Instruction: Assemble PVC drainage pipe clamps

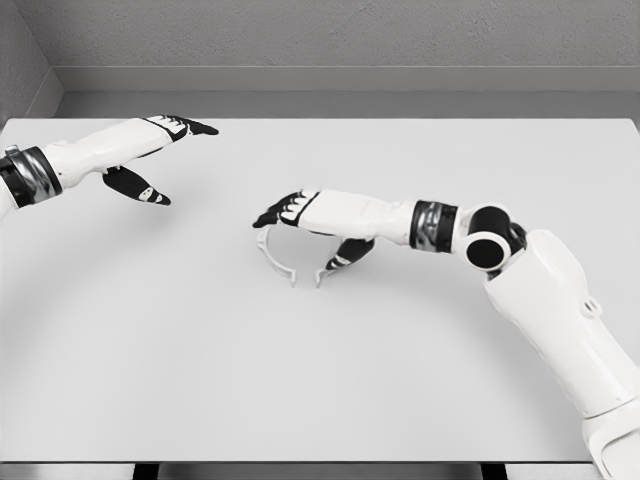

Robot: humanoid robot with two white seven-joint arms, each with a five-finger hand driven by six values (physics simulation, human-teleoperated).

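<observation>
Mid-bench: your white pipe clamp lies flat, open end toward you.
Right hand: over the clamp, fingers loosely spread, thumb beside it.
Left hand: far-left, open, holding nothing.

Near table: open, passable.
Centre: pipe clamp under right hand blocks.
Far left: left hand occupies.

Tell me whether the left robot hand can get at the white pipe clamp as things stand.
Probably not easily. The left robot hand sits far off at the table's left, and the right robot hand already lies over the pipe clamp.
</observation>
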